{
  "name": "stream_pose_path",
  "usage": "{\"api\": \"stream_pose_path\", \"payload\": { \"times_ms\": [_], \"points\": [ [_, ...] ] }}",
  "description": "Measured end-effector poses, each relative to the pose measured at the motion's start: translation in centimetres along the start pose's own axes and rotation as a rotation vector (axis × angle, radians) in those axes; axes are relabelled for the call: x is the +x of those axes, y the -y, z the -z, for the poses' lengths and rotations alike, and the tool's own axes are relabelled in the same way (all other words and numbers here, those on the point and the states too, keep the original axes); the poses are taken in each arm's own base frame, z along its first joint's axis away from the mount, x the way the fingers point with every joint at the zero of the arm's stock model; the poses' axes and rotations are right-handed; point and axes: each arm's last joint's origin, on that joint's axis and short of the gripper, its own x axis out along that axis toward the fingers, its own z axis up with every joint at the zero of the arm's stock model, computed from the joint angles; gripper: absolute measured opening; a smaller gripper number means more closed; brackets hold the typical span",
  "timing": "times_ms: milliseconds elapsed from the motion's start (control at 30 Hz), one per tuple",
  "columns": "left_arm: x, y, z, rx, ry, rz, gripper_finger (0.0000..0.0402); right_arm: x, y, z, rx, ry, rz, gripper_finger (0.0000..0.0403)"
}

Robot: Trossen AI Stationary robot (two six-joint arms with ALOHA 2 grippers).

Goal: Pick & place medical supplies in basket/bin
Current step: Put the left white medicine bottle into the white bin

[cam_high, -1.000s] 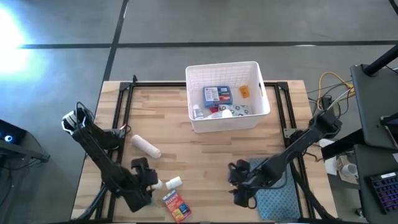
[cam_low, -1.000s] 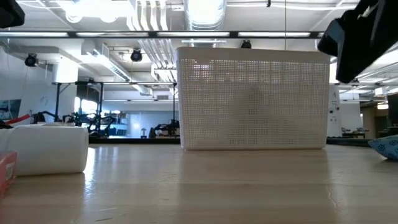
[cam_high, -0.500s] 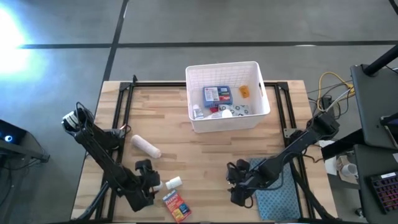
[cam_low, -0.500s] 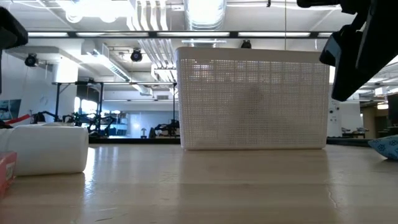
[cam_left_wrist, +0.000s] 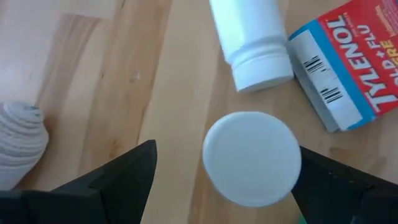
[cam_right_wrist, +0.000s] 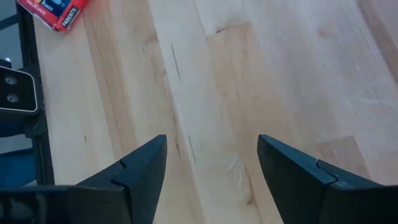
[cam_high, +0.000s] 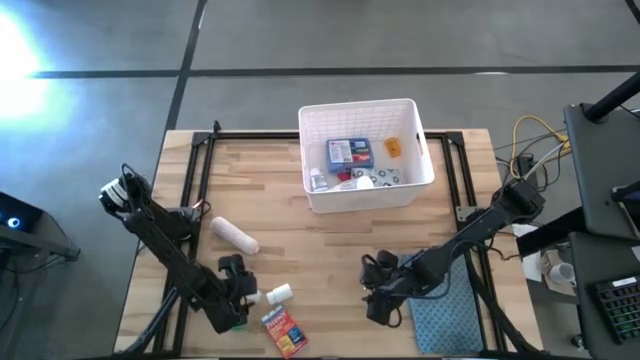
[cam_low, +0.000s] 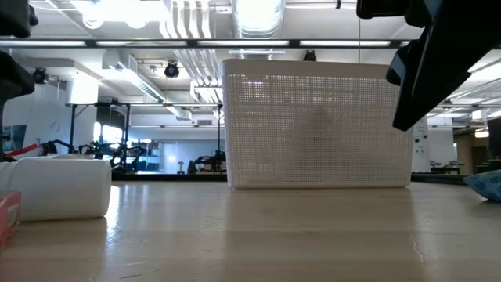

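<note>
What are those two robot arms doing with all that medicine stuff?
They are tidying medical supplies into the white basket, which already holds a blue box and other small items. The left gripper has its fingers open around an upright white bottle, ready to grab it. Another white bottle, a red box and a gauze roll lie on the table. The right gripper hangs open over bare wood.

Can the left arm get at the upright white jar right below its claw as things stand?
Probably yes. The left claw hangs open directly over the white jar, one finger on each side. The lying bottle and red box sit close beside it, but nothing covers the jar.
</note>
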Motion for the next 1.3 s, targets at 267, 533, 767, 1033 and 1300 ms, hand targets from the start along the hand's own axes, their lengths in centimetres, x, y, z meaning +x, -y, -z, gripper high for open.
{"api": "stream_pose_path", "payload": {
  "times_ms": [267,533,767,1033,1300],
  "points": [
    [1.1,-0.5,0.4,-0.026,0.019,0.024,0.0284,0.0,0.1,-0.1,0.003,0.001,0.000,0.0240],
    [1.9,-1.5,0.1,-0.060,0.024,-0.003,0.0213,0.0,0.1,-0.1,0.004,-0.001,0.000,0.0240],
    [-0.7,-1.4,-2.8,-0.063,0.048,0.014,0.0158,0.0,0.1,-0.1,0.006,0.000,0.000,0.0240],
    [-9.0,-2.9,-10.1,-0.026,0.186,-0.055,0.0162,-0.3,0.1,-0.2,0.056,0.005,-0.007,0.0240],
    [-13.6,-10.8,-22.2,0.095,0.505,-0.346,0.0163,-0.3,0.3,-0.5,0.074,0.009,-0.002,0.0240]
  ]
}}
